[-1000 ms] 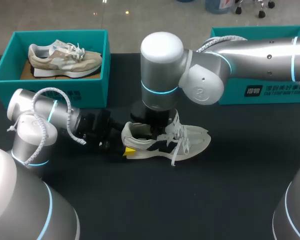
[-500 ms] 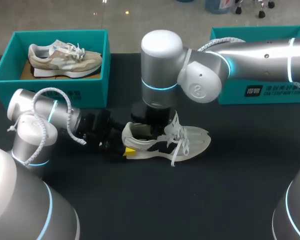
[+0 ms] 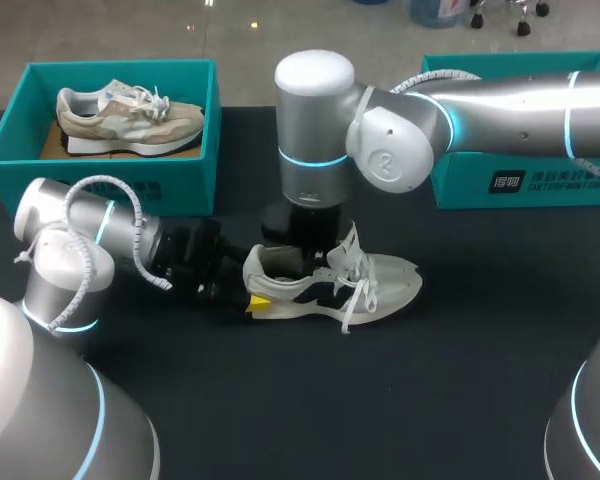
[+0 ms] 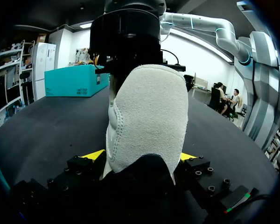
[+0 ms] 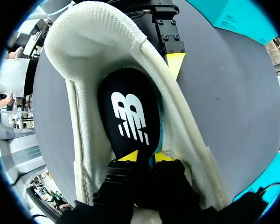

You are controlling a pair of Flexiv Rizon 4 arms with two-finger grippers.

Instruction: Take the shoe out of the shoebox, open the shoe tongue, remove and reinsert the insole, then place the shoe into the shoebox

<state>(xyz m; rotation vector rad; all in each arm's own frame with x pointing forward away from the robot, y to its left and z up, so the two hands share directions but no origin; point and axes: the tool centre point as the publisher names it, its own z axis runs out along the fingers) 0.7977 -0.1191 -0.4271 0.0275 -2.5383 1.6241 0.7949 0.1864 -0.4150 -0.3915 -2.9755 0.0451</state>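
The left gripper (image 4: 141, 157) is clamped on the heel of the shoe (image 4: 147, 116): one yellow tip presses each side of the heel, with the fingers spread only as wide as the heel itself. The heel cup is pale, napped like suede, with rounded top corners and a stitched seam down one side.

The right gripper (image 5: 146, 157) is down inside the shoe's opening. Its yellow tips stand close together, pinching the insole (image 5: 128, 116) near its middle. The insole is a smooth black tongue-shaped pad with a white mark, and a thin teal edge shows along one side. White mesh lining and a padded collar curve around it. Just outside the heel, one yellow tip of the left gripper shows.

The shoe lies upright on the dark matte table (image 3: 280, 400), out of its box, with its toe pointing to the right and its loose white laces (image 3: 355, 275) hanging over the side. It is off-white with black side panels.

The left arm (image 3: 100, 235) comes in low and nearly level, its wrist pointing at the heel. The right arm (image 3: 500, 105) reaches across from the right, and its last link points straight down into the shoe.

A teal cardboard box (image 3: 195, 150) at the far left holds a beige shoe (image 3: 130, 115). A second teal box (image 3: 510, 180) stands at the far right, partly hidden behind the right arm.
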